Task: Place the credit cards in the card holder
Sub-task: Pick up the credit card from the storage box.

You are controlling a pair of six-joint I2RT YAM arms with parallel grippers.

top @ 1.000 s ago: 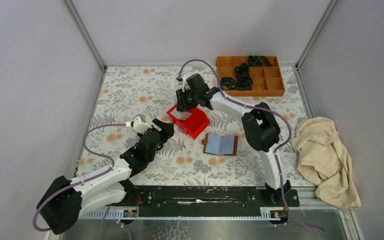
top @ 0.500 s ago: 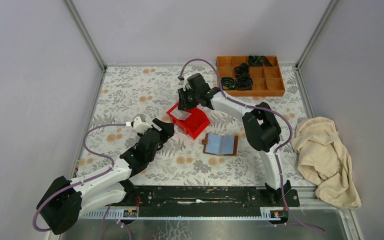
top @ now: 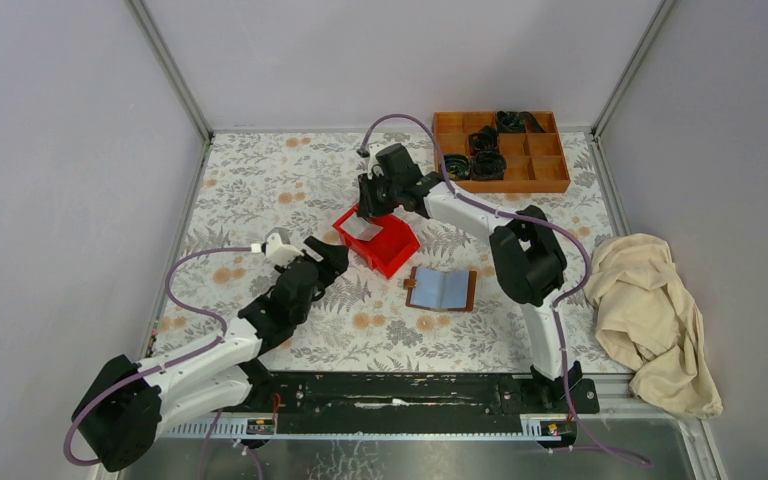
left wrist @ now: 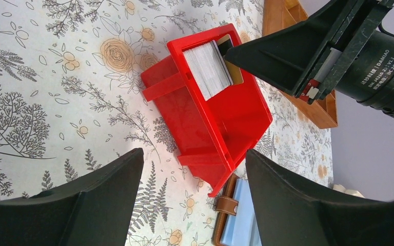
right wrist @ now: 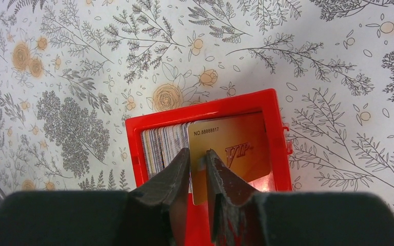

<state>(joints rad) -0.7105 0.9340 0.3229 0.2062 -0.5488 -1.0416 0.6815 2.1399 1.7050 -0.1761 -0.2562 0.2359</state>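
The floral counter (top: pixel 260 180) carries a red bin (top: pixel 392 250) at centre. I see the right gripper (right wrist: pixel 197 159) in the bin, fingers narrow astride the left edge of the gold card (right wrist: pixel 236 154); I cannot tell whether they clamp it. The left gripper (left wrist: pixel 194 156) hovers near-left of the bin, fingers wide. The card holder (top: pixel 441 288) lies open, just near-right of the bin.

I would call this a robotics laboratory cell, since the table (top: pixel 260 180) under its flowered cloth is closed in by plain grey panels (top: pixel 60 150) on aluminium posts (top: pixel 170 70), and two robot arms (top: pixel 210 350) with purple cables (top: pixel 400 119) are bolted to a black rail (top: pixel 410 392) at its near edge.
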